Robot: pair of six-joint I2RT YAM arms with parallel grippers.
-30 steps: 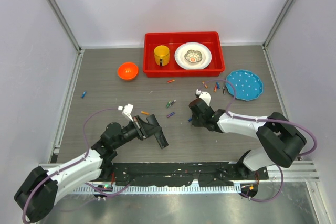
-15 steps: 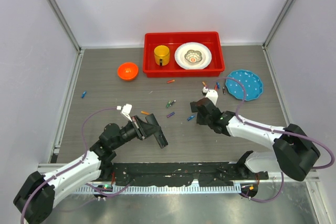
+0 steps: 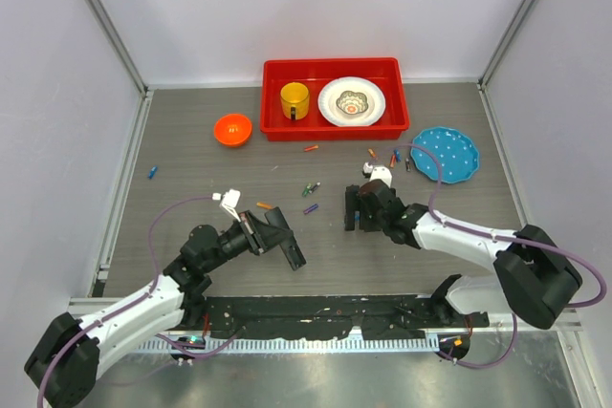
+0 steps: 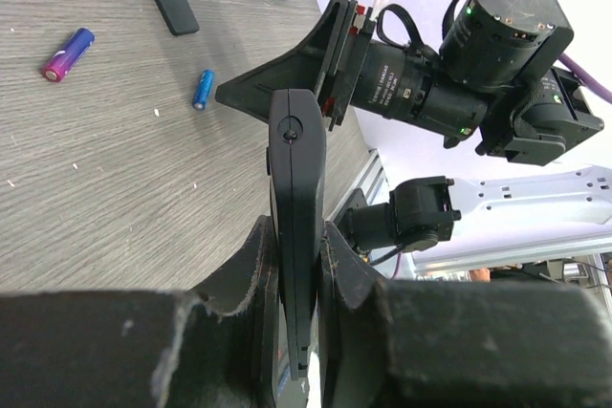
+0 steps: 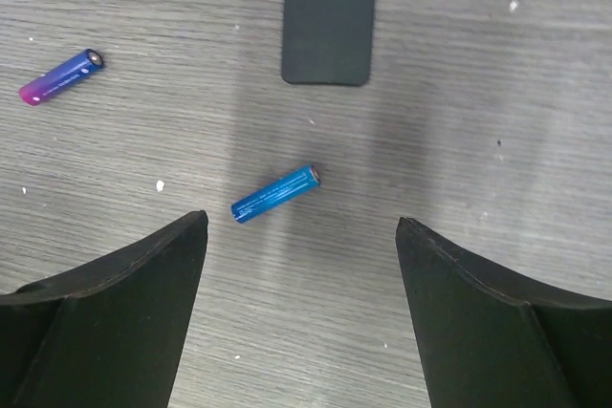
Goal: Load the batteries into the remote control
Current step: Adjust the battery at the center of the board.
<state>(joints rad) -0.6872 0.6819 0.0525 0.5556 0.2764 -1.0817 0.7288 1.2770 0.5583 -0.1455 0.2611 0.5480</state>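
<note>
Left gripper (image 4: 296,269) clenches the slim, smooth black plastic remote control (image 4: 295,160) edge-on, seemingly clear of the grey wood-grain tabletop (image 5: 478,93). Right gripper (image 5: 298,231) hangs spread wide above a glossy blue cylindrical battery (image 5: 274,194), its print too small to read.

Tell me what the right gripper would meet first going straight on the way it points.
Probably the blue battery, lying on the table directly ahead of the open right gripper; depth is unclear.

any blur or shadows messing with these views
Right wrist: blue battery sharp, faint soft shadow on the table around it. Left wrist: left gripper dark and blurred up close, the remote control it clamps in focus. Top external: even light, soft shadows.
</note>
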